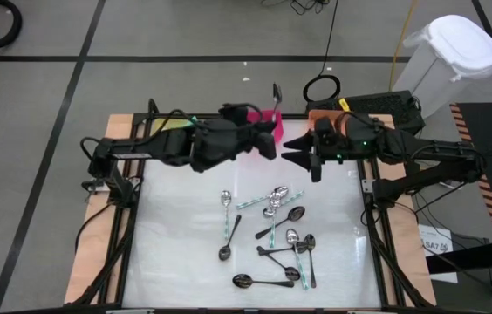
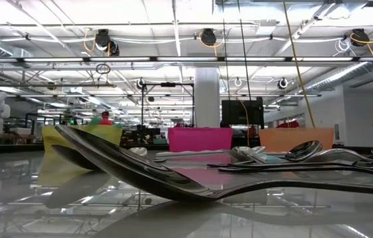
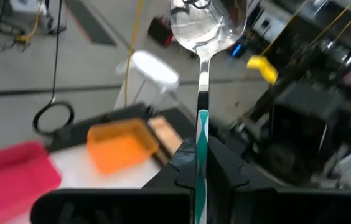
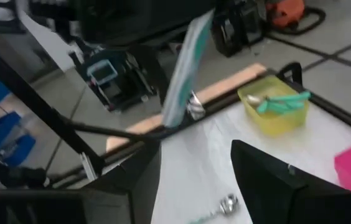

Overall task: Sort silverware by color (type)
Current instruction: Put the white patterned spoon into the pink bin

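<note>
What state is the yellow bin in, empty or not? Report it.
Not empty. The right wrist view shows the yellow bin holding a teal-handled spoon, lying across the inside.

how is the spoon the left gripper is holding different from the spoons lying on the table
The held spoon is pinched by its teal-striped handle in the left gripper, bowl pointing away; the table spoons lie flat and loose in a scattered cluster, some crossing. The held spoon is up by the pink bin; the table spoons are on the white mat. Several share its teal handle.
</note>
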Robot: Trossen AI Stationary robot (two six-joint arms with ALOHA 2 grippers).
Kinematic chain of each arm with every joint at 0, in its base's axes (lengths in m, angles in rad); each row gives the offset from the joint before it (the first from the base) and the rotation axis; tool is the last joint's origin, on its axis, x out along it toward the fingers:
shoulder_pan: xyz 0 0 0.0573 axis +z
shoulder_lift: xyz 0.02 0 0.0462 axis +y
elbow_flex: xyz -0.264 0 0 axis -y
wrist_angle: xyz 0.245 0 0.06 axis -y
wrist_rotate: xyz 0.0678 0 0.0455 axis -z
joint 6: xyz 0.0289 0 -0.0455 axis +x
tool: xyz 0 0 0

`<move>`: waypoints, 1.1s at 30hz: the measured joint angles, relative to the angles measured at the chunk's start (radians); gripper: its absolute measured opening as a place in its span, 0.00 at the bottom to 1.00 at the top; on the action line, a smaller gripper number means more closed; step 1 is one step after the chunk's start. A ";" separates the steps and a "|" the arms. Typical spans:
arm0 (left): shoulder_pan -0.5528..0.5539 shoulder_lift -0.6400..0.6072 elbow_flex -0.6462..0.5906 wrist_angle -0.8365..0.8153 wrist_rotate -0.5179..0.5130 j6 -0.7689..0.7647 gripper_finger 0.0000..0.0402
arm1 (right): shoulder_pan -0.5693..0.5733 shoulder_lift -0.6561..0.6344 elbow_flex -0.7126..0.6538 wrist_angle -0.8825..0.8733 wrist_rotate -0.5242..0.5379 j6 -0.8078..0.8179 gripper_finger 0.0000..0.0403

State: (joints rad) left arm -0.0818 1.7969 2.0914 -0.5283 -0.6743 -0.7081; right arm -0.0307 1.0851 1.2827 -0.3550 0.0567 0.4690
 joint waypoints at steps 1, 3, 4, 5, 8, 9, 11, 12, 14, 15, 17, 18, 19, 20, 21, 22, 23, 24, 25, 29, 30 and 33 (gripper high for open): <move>0.007 0.000 0.000 0.021 0.000 0.019 0.03 | 0.000 0.000 0.000 0.015 0.003 -0.001 0.48; 0.017 0.000 0.000 0.036 0.001 0.045 0.03 | -0.001 0.000 0.000 0.040 0.022 -0.001 0.48; 0.022 0.000 0.000 0.037 0.006 0.055 0.03 | -0.001 0.000 0.000 0.050 0.029 0.004 0.48; 0.027 0.000 0.000 0.039 0.019 0.063 0.03 | -0.001 0.000 0.000 0.058 0.040 0.008 0.48; 0.043 0.001 0.000 0.063 0.098 0.091 0.03 | -0.002 0.000 0.000 0.074 0.051 0.010 0.48; 0.045 0.007 0.000 0.075 0.122 0.098 0.03 | -0.002 0.004 0.000 0.081 0.051 0.006 0.48; 0.046 0.014 0.001 0.088 0.151 0.105 0.03 | -0.002 0.016 0.000 0.102 0.050 -0.005 0.48; 0.045 0.017 0.000 0.088 0.151 0.105 0.03 | -0.002 0.021 0.000 0.104 0.049 -0.009 0.48; 0.045 0.029 0.000 0.101 0.152 0.105 0.03 | -0.002 0.035 0.000 0.107 0.047 -0.010 0.48; 0.045 0.032 0.000 0.111 0.152 0.105 0.03 | -0.002 0.039 0.000 0.107 0.046 -0.010 0.48; 0.045 0.035 0.000 0.115 0.153 0.105 0.03 | -0.002 0.047 0.000 0.107 0.041 -0.010 0.48; 0.045 0.037 0.000 0.119 0.153 0.104 0.03 | -0.003 0.052 0.000 0.108 0.026 -0.011 0.48; 0.045 0.043 0.000 0.123 0.152 0.098 0.03 | -0.003 0.056 0.000 0.110 0.020 -0.011 0.47; 0.045 0.044 0.000 0.133 0.150 0.095 0.03 | -0.003 0.059 0.000 0.110 0.020 -0.011 0.47; 0.045 0.046 0.000 0.133 0.143 0.093 0.03 | -0.003 0.061 0.000 0.110 0.020 -0.011 0.45; 0.045 0.048 0.000 0.131 0.133 0.092 0.03 | -0.003 0.061 0.000 0.109 0.020 -0.011 0.44; 0.044 0.050 0.000 0.130 0.125 0.086 0.03 | -0.003 0.061 0.000 0.109 0.021 -0.011 0.42; 0.043 0.050 0.000 0.127 0.119 0.082 0.03 | -0.003 0.059 0.000 0.110 0.021 -0.012 0.39; 0.043 0.050 0.000 0.127 0.114 0.079 0.03 | -0.003 0.059 0.000 0.111 0.022 -0.015 0.36; 0.043 0.049 0.000 0.125 0.104 0.090 0.03 | -0.016 0.060 0.000 0.101 0.021 -0.019 0.22; 0.043 0.049 0.000 0.122 0.103 0.096 0.03 | -0.020 0.060 0.000 0.098 0.021 -0.016 0.18; 0.042 0.048 0.000 0.107 0.099 0.116 0.05 | -0.027 0.060 0.000 0.084 0.018 -0.008 0.10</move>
State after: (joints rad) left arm -0.0399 1.8446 2.0911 -0.4216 -0.5749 -0.5923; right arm -0.0575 1.1450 1.2827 -0.2710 0.0751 0.4612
